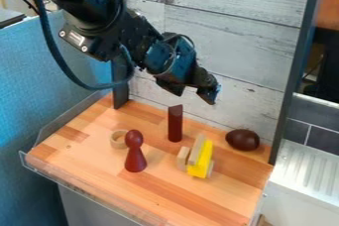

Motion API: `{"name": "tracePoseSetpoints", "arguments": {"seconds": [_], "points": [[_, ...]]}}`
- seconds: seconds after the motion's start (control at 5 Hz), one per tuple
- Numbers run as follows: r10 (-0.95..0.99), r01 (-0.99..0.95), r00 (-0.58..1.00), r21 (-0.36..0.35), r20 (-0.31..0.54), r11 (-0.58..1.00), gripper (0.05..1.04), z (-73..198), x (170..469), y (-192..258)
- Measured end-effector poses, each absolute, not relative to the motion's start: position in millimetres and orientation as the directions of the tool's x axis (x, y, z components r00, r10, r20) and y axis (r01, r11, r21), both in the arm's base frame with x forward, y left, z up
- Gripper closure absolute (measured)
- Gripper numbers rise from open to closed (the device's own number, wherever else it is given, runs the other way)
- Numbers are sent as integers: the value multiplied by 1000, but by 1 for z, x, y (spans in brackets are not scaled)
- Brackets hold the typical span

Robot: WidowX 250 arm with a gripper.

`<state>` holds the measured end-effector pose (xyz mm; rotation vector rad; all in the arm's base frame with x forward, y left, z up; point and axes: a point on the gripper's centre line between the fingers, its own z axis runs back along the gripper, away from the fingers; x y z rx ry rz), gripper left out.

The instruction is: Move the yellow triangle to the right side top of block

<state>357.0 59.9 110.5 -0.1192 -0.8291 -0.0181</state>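
Your jaws are hanging wide, likely for grasping; wooden blocks (183, 158) are apparently propping the yellow triangle (202, 162).

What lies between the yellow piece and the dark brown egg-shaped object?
Nothing: the camera view shows bare wooden tabletop between the yellow piece and the egg-shaped object.

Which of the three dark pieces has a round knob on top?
The pawn-shaped piece by the pale ring; the post has a slanted top, the egg-shaped piece no knob.
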Motion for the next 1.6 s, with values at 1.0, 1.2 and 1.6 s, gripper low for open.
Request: {"name": "tracePoseSetpoints", "arguments": {"seconds": [1.0,1.2,1.6], "points": [[-66,45,860,53,507,998,83,43,341,89],[-81,58,875,62,477,996,83,25,344,81],[-40,17,885,53,464,998,83,13,363,70]]}}
